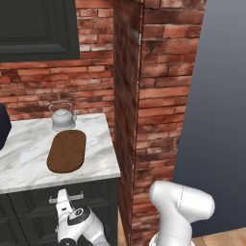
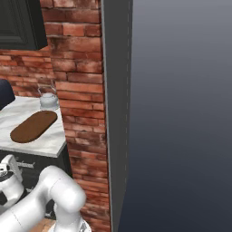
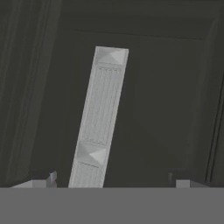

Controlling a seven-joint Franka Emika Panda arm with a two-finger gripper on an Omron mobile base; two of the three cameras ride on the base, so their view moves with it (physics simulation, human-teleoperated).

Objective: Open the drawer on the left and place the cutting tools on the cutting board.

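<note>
The drawer (image 1: 29,199) is the top charcoal front under the marble counter, and it is shut. Its silver bar handle (image 3: 99,118) runs slanted through the hand view, close ahead. My gripper (image 3: 113,181) faces that handle, open, with one fingertip on each side of the bar's lower end and nothing held. From the left base view the gripper (image 1: 63,196) is right at the drawer front. The oval dark-brown cutting board (image 1: 67,151) lies bare on the counter, also seen at the left in the right base view (image 2: 34,126). The cutting tools are out of view.
A silver kettle (image 1: 62,116) stands just behind the board. A brick pillar (image 1: 144,120) rises close on the counter's right end. A black upper cabinet (image 1: 38,24) hangs above, and a dark rounded object (image 1: 2,125) sits at the counter's left edge. Lower drawers lie beneath.
</note>
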